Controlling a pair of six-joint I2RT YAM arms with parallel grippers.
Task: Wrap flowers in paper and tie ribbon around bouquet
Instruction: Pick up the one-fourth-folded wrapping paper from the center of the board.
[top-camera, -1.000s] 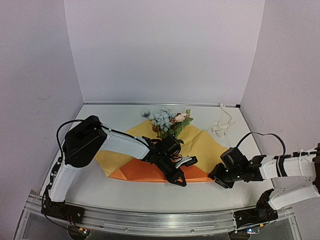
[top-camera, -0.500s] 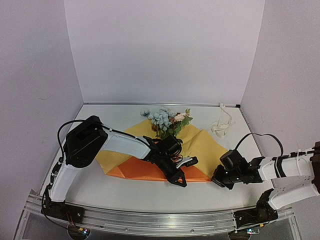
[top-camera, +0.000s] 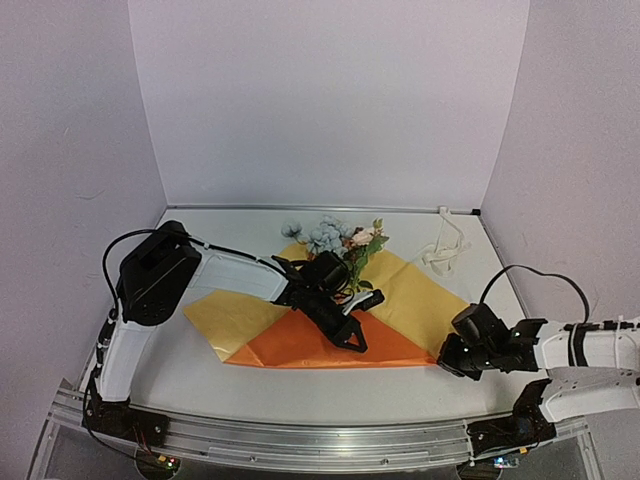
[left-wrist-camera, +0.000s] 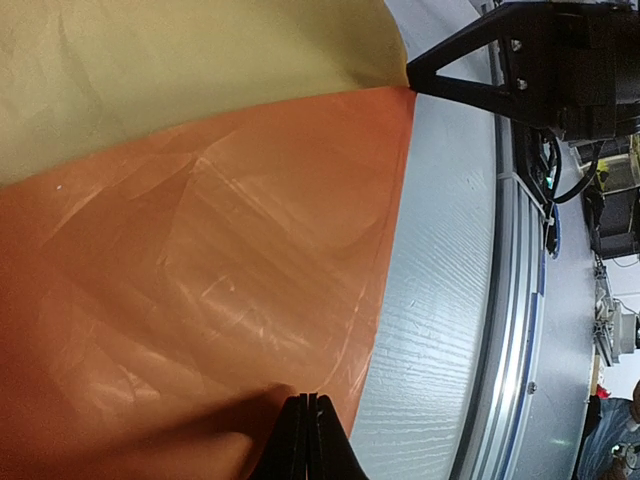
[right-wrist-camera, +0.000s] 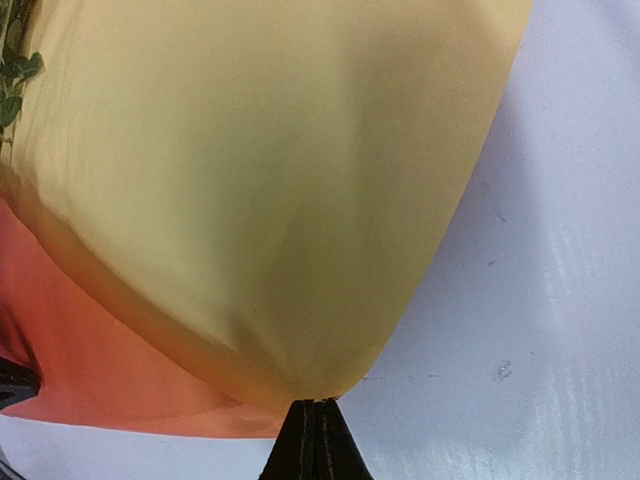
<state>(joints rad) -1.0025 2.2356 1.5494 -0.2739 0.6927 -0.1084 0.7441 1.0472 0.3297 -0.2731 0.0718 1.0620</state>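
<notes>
White table (top-camera: 300, 395): L claw (left-wrist-camera: 308, 400) shut over orange flap & R claw (right-wrist-camera: 313, 405) pinched tight on paper (top-camera: 300, 345) edge.

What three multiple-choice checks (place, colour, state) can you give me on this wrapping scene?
1. Where is the ribbon? A) far right corner of the table B) near left corner C) near edge, centre
2. What colour is the paper's folded near flap? A) blue B) orange C) white
3. The right gripper is: A) open B) shut on the ribbon C) shut on the paper's corner
Answers: A, it lies curled by the far right corner; B, the top view shows orange; C, closed fingers pinch the yellow corner.
</notes>
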